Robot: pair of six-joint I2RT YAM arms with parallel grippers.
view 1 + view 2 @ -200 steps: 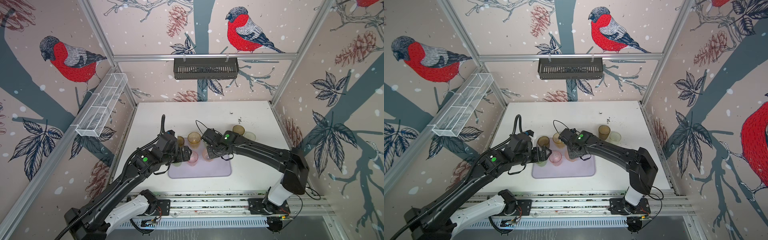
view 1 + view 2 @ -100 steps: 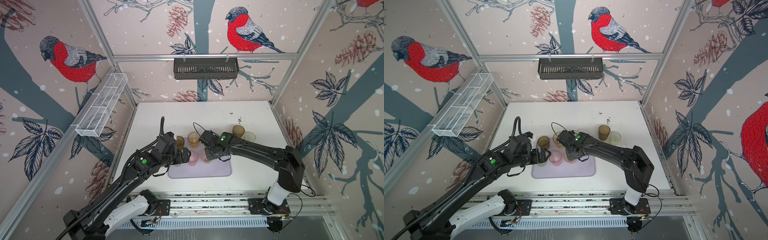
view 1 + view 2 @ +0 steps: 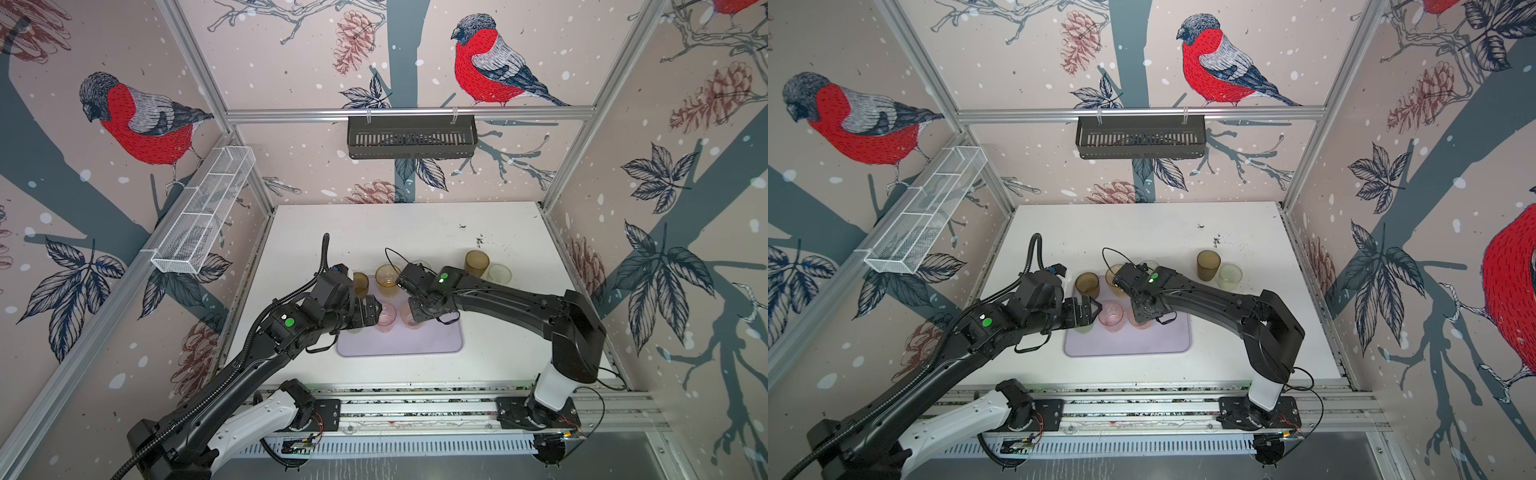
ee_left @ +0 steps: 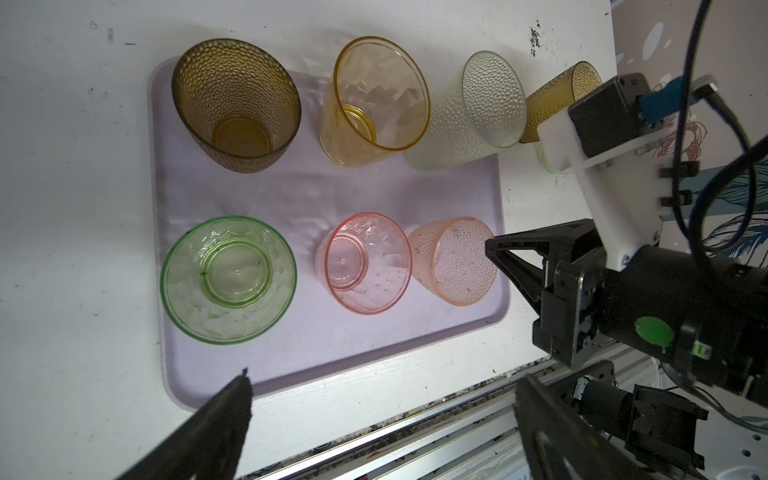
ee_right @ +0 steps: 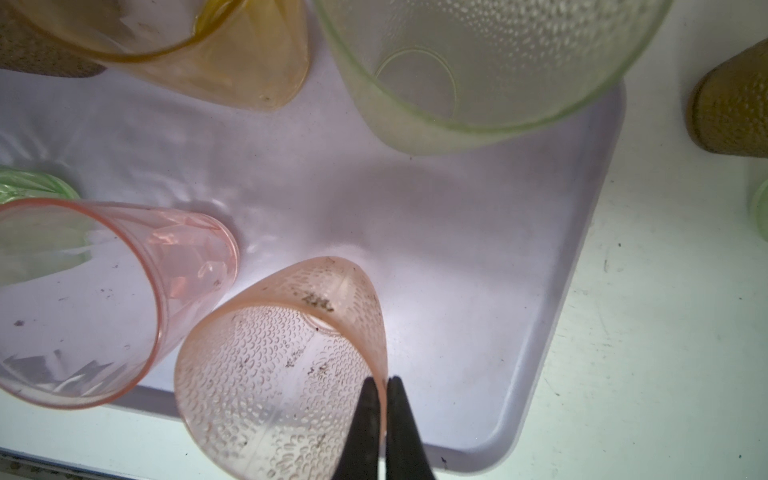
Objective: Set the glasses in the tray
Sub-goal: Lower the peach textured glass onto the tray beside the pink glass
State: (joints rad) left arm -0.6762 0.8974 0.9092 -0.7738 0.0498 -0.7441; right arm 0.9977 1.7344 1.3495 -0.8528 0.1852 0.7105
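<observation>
the right gripper (image 5: 381,380) is clamped on the rim wall of the dimpled pink glass (image 5: 282,374), one finger inside and one outside. compared with a second ago, the right arm has slid a little toward 9 o'clock and carried the glass along. the glass now stands just beside the faceted pink glass (image 4: 365,262), near the middle of the tray (image 3: 399,345). whether its base touches the tray i cannot tell.

the left gripper (image 3: 1096,309) has not moved. its jaws are spread wide and hold nothing, and it hangs at the tray's 9 o'clock edge by the faceted green glass (image 4: 228,282).

along the tray's 12 o'clock edge, unchanged, stand a brown glass (image 3: 359,284), the amber glass (image 3: 387,279) and a tall pale green dimpled glass (image 4: 469,108).

off the tray, toward 2 o'clock on the white table (image 3: 415,224), a second brown glass (image 3: 476,262) and a short pale green glass (image 3: 498,273) sit close together where they were before.
</observation>
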